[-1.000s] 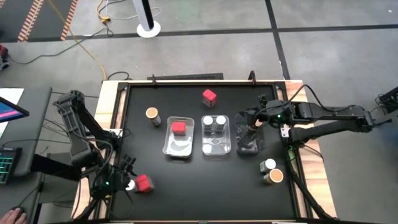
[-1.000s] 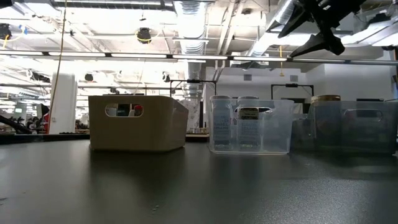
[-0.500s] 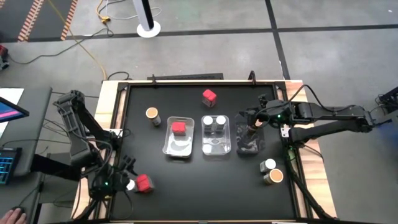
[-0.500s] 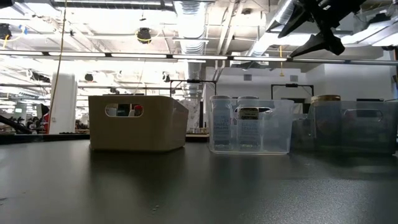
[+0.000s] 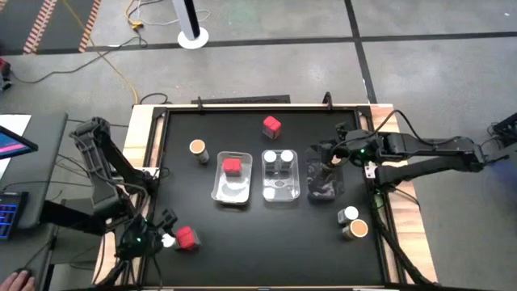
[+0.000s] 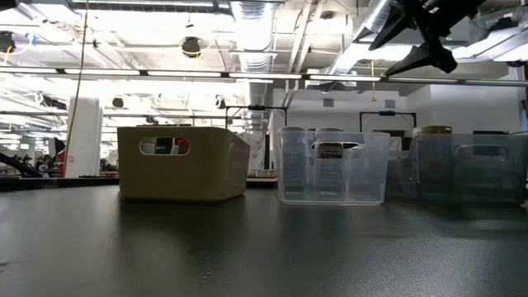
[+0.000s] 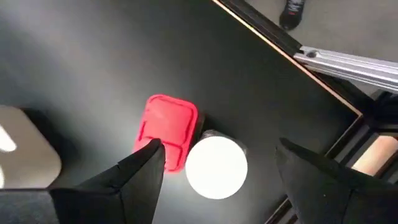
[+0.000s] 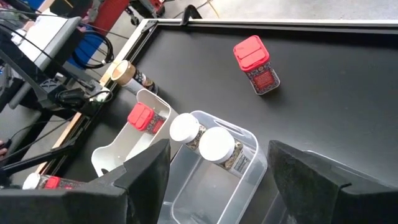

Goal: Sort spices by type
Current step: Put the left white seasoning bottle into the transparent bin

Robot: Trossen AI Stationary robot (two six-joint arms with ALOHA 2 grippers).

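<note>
A: Start with the big things. What's on the table (image 5: 258, 242)?

B: Three trays in a row mid-table: the left tray (image 5: 232, 179) with one red box (image 5: 233, 166) in it, the middle tray (image 5: 281, 175) with two white-lidded jars (image 5: 280, 157), and the right tray (image 5: 325, 182), where a brown-lidded jar (image 6: 431, 131) shows through the wall in the low view.

A: And what's unsorted?

B: A red box at the far edge (image 5: 272, 124), a tan-lidded jar (image 5: 197, 147) left of the trays, a white-lidded jar (image 5: 350, 214) and a tan-lidded jar (image 5: 356, 229) touching at the near right, and a red box (image 5: 187, 237) with a white-lidded jar (image 7: 216, 167) pressed against it at the near left.

A: The claws?

B: The left claw (image 7: 217, 168) hangs over that near-left pair, fingers apart, holding nothing, with the white jar between them. The right claw (image 5: 329, 161) sits above the right tray, fingers apart and empty.

A: What could go wrong?

B: I'd say the left grasp. One finger (image 7: 140, 168) overlaps the red box in the wrist view, so coming down it could land on the box, shove it, or pinch both together. The jar is also near the table's edge and could get knocked off.
</note>
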